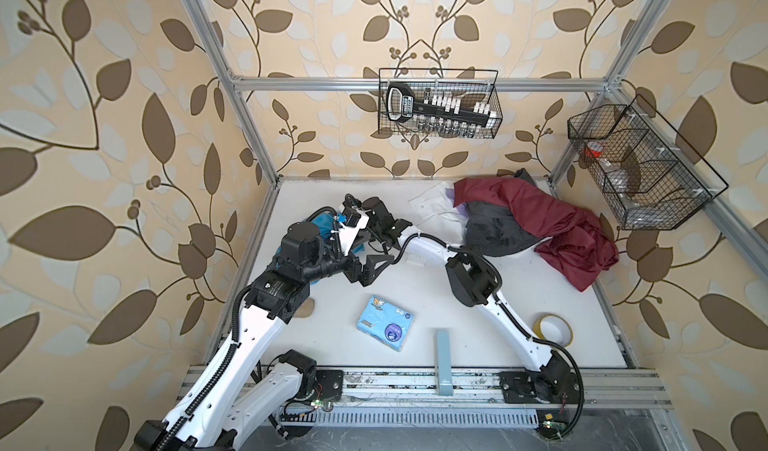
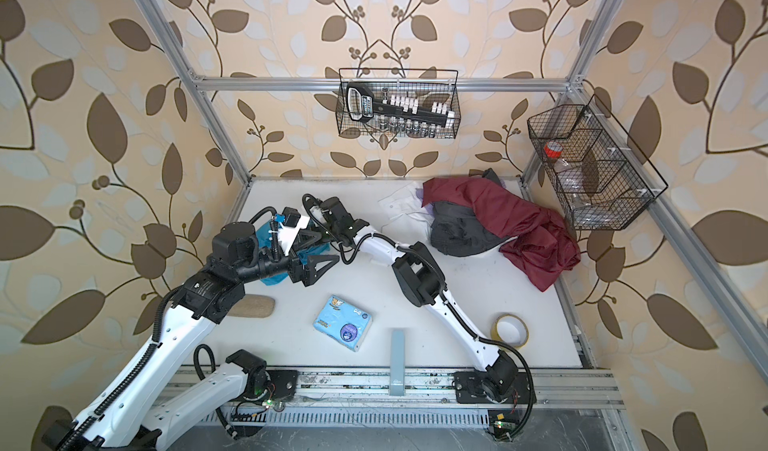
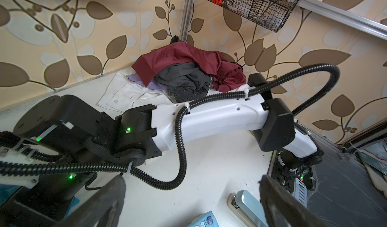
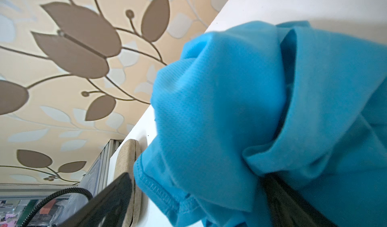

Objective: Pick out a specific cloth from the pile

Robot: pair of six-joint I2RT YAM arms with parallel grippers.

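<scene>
The turquoise-blue cloth (image 4: 240, 102) lies bunched on the white table at the left, apart from the pile, and in both top views it is mostly hidden under the two arms (image 1: 321, 222) (image 2: 266, 237). My right gripper (image 4: 199, 186) reaches across to it. Its jaws stand wide open on either side of the cloth, and one dark finger (image 4: 113, 196) is clear of the fabric. My left gripper (image 1: 380, 269) (image 3: 192, 182) hovers just in front of the cloth, open and empty. The pile (image 1: 532, 220) (image 3: 188, 73) of maroon, dark grey, white and lilac garments sits at the back right.
A blue tissue pack (image 1: 384, 322), a grey-blue stapler (image 1: 442, 361) and a tape roll (image 1: 552, 330) lie near the front edge. A beige oval pad (image 2: 251, 305) lies by the left arm. Wire baskets hang on the back wall (image 1: 438, 104) and the right wall (image 1: 636, 166).
</scene>
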